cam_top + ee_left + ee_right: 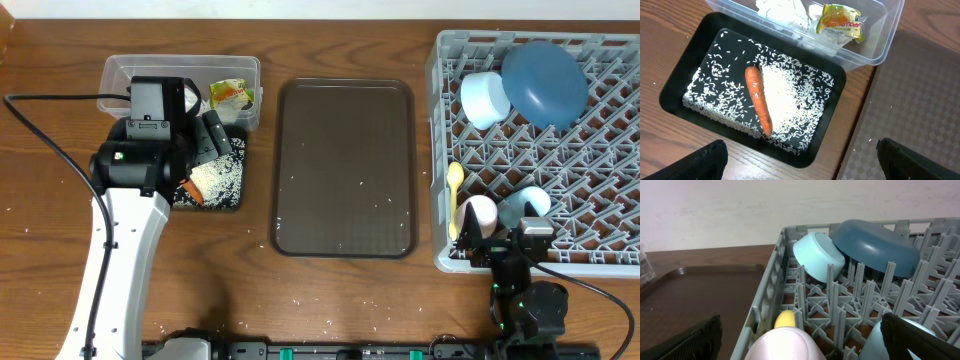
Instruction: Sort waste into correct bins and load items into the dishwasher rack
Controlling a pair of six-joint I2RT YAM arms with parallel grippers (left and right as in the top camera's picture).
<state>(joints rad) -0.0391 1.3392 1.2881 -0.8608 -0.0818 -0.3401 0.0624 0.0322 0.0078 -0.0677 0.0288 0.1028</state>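
The orange carrot (pixel 758 100) lies on white rice (pixel 785 97) in the black tray (pixel 677 85). The clear tub (pixel 875 55) behind it holds white napkins (pixel 782 10) and the green-yellow wrapper (pixel 840 21). My left gripper (pixel 800 167) is open and empty above the tray. The grey rack (pixel 600 200) holds the dark-blue bowl (pixel 545 82), pale blue bowl (pixel 485 98), yellow spoon (pixel 455 195), pink cup (pixel 478 215) and blue cup (pixel 525 205). My right gripper (pixel 800 345) is open, just above the pink cup (pixel 785 342) at the rack's front edge.
The dark brown serving tray (pixel 345 165) lies between the bins and the rack, with a few rice grains on it. More loose grains are scattered on the wooden table (pixel 300 300) in front of it.
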